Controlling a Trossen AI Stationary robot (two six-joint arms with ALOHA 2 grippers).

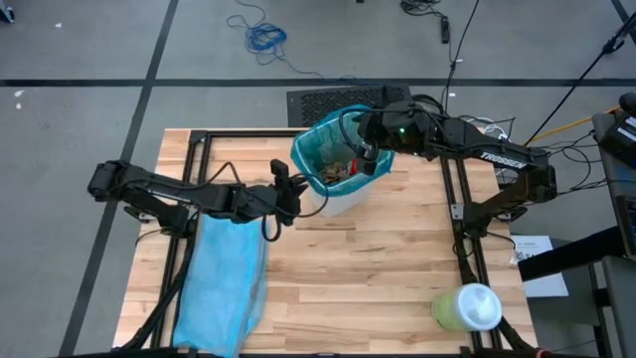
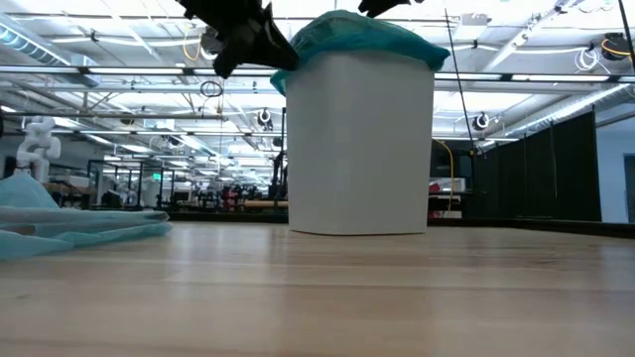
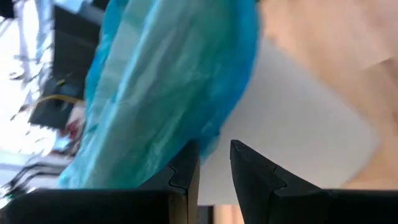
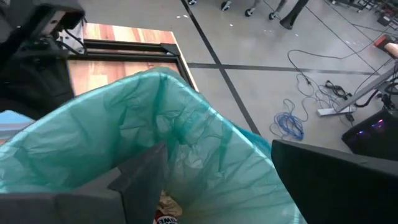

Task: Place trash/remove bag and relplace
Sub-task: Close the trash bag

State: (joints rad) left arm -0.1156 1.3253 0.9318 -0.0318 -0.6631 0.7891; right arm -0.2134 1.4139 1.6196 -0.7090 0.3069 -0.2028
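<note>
The high view looks straight down on the bench [image 1: 397, 259]; the low view looks level across it. Both wrist views sit close behind their pincers, sharing the bag [image 1: 323, 149].

Right gripper [image 4: 217, 180] fingers spread wide over the bag [image 4: 124, 124] mouth — teal liner, crumpled trash [image 4: 166, 208] at bottom. Left arm [image 4: 34, 56] beside it, table [image 4: 124, 43] and blue cable [image 4: 289, 124] beyond.
</note>
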